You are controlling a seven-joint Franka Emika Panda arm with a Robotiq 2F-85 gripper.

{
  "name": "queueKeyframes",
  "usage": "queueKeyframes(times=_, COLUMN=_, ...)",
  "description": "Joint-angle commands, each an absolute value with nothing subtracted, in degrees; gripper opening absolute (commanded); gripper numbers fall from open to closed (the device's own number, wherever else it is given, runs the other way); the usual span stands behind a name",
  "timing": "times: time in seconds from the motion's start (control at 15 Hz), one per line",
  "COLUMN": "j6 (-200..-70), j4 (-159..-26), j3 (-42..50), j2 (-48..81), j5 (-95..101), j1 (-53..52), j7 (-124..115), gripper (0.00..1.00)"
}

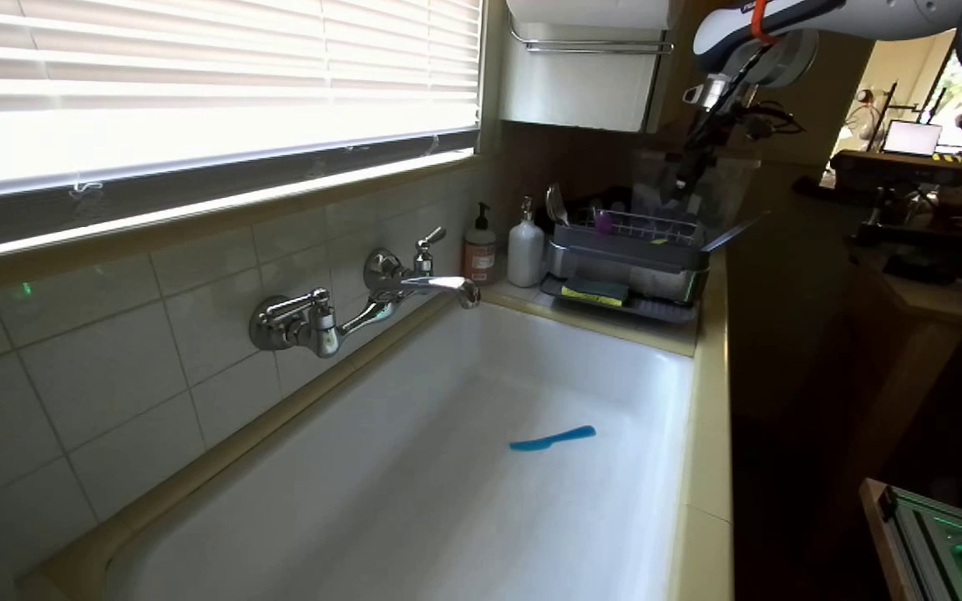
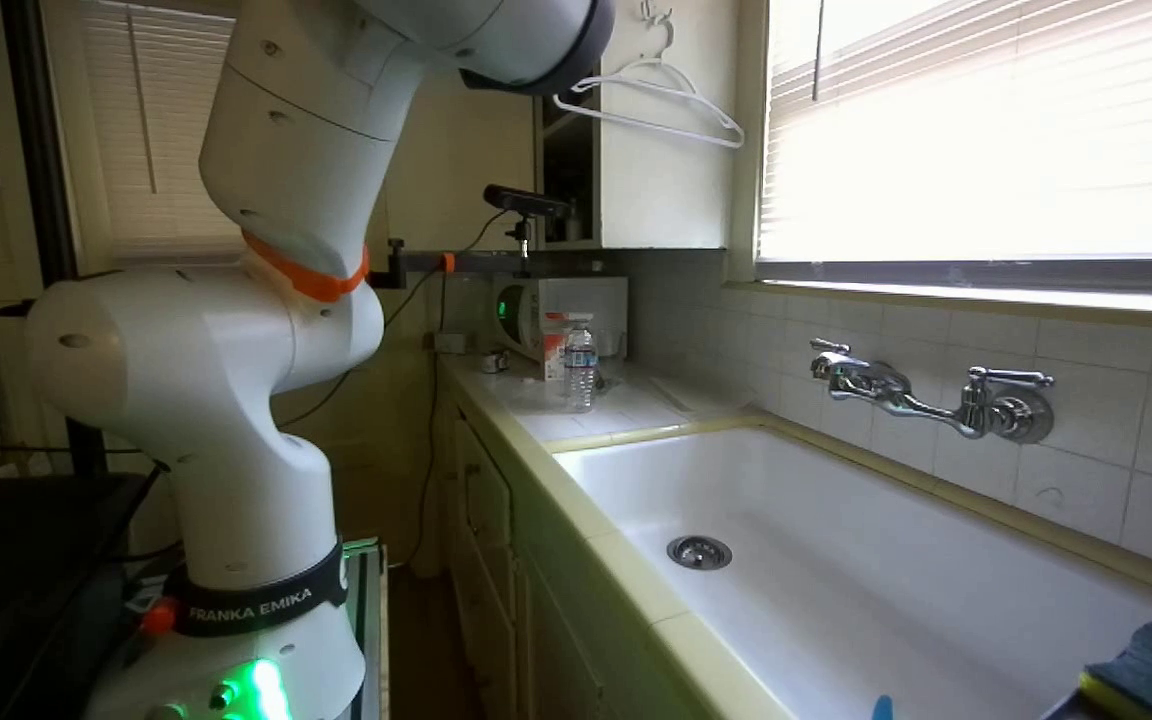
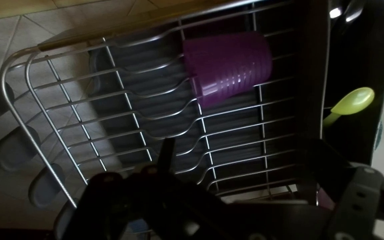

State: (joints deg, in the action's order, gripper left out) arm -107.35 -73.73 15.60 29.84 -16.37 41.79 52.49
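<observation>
The pincer [image 3: 242,143] hangs above the dish rack [image 1: 619,249], fingers wide apart with nothing between them. In the wrist view, the purple cup [image 3: 228,66] appears to lie on its side in the rack, beyond the fingertips; a yellow-green spoon [image 3: 355,101] shows right of it. This looks like positioning; gripping the cup would call for shifting toward it, then lowering.
</observation>
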Motion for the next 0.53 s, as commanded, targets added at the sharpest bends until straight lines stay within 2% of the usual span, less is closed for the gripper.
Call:
queueKeyframes(times=0.0, j6=-107.3, j4=-73.7, j3=15.6, j2=29.8, j5=-16.4, j1=41.8, j7=52.5, gripper=1.0)
queueKeyframes(times=0.47, j6=-103.3, j4=-68.0, j3=11.3, j2=35.4, j5=-16.7, j1=46.3, j7=51.9, gripper=1.0)
